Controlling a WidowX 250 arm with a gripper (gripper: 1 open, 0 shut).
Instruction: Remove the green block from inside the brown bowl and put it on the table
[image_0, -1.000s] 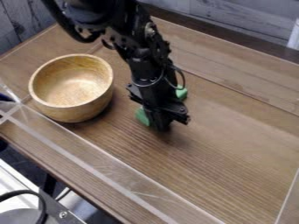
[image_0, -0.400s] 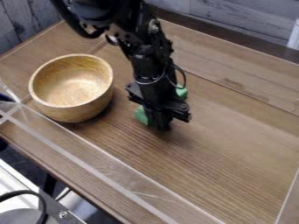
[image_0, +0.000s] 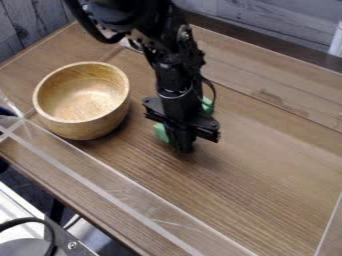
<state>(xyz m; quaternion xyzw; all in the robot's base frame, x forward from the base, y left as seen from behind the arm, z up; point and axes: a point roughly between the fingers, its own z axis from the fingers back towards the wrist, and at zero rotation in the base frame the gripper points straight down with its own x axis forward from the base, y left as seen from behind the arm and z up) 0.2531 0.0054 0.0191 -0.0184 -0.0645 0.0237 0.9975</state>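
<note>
Beside the brown bowl (image_0: 82, 100), on the wood-grain table (image_0: 247, 165), the green block (image_0: 162, 131) lies largely behind the black gripper (image_0: 183, 138), outside the bowl. No brand, label or readable writing can be made out on the arm, the bowl or the table.

Much of the block is hidden: green shows at the left of the fingertips, and another bit of green shows to the right of the gripper, higher up in the view. The dark fingers cover what lies between these two patches, so the block's full outline cannot be traced. The gripper is closed down, its fingers drawn in around the middle of the green; the contact itself is masked by the black parts, and whether the block is firmly held cannot be told. Whether its underside touches the wood is also unclear.

The arm (image_0: 127, 15) runs out of view at the top edge. The bowl is upright, its pale inside visible and bare, and it stands apart from the gripper. At the lower left, a rounded light-coloured object (image_0: 24, 240) with a dark curved band is cut off by the frame, and what it is cannot be told.
</note>
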